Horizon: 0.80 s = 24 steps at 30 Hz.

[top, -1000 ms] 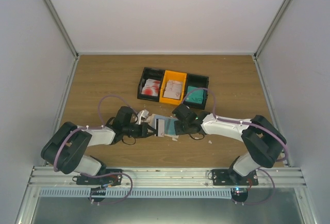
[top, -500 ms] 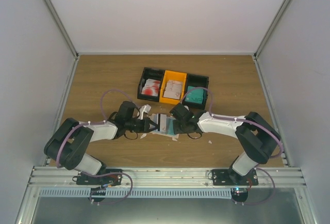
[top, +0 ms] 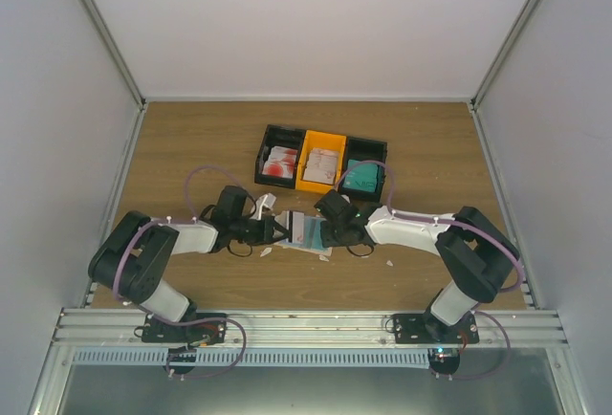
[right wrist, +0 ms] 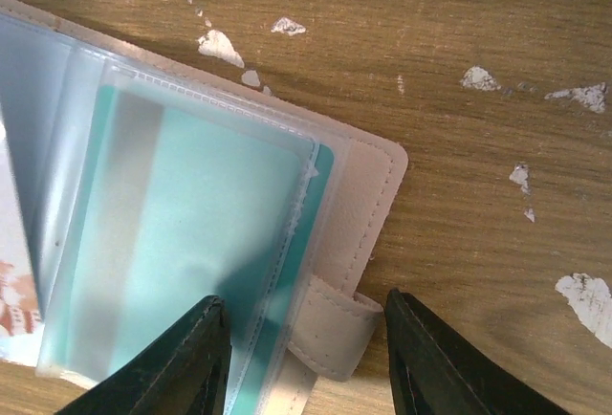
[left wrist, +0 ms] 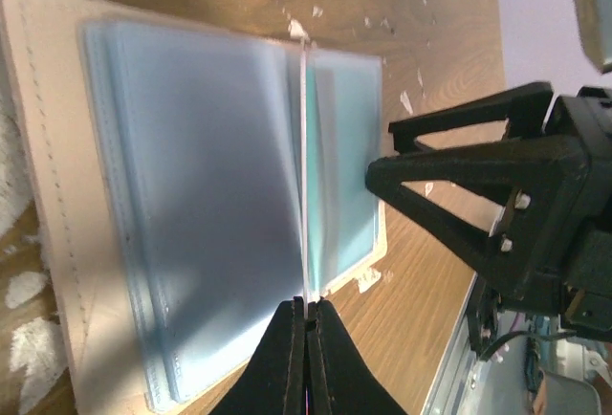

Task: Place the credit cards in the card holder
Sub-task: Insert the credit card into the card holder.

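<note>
Your left gripper [left wrist: 306,308] pinches a card on edge over the open card holder [left wrist: 43,147] on the table [right wrist: 497,32]; the right gripper [right wrist: 306,317] stands spread astride its snap tab [right wrist: 330,331]. Pull and you only move the card, not the card holder.

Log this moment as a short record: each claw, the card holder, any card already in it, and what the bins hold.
left claw: shut, pinching one card on edge above the holder
right claw: open, fingers on either side of the snap tab
card holder: lying open on the table
card inside: one teal card in a clear pocket
bins: red-and-white cards, pale cards, teal cards, one compartment each
</note>
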### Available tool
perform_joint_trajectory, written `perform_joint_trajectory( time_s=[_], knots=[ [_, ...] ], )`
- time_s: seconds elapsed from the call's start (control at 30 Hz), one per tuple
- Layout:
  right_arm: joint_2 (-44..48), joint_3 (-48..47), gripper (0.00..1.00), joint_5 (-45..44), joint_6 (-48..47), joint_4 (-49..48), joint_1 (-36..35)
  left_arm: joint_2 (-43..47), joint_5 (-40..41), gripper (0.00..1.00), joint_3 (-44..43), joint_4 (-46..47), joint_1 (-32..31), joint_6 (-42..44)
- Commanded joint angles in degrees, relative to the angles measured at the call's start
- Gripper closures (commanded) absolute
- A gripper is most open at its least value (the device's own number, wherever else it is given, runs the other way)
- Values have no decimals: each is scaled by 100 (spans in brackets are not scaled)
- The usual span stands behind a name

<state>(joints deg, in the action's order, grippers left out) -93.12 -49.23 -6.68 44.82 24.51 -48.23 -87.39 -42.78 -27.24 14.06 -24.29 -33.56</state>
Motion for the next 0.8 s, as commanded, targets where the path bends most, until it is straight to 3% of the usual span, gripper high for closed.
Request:
perform_joint_trajectory(
  time_s=[0.0, 0.43, 0.77],
  knots=[
    [-198, 15, 55, -62, -32, 173, 103, -323, -483, 100, -116, 343, 17, 68],
    [-268, 35, 55, 59, -61, 93, 120, -909, -1115, 100, -189, 871, 14, -194],
    [-278, 90, 59, 28, -49, 80, 125, -124, -557, 100, -4, 666, 36, -451]
  ],
)
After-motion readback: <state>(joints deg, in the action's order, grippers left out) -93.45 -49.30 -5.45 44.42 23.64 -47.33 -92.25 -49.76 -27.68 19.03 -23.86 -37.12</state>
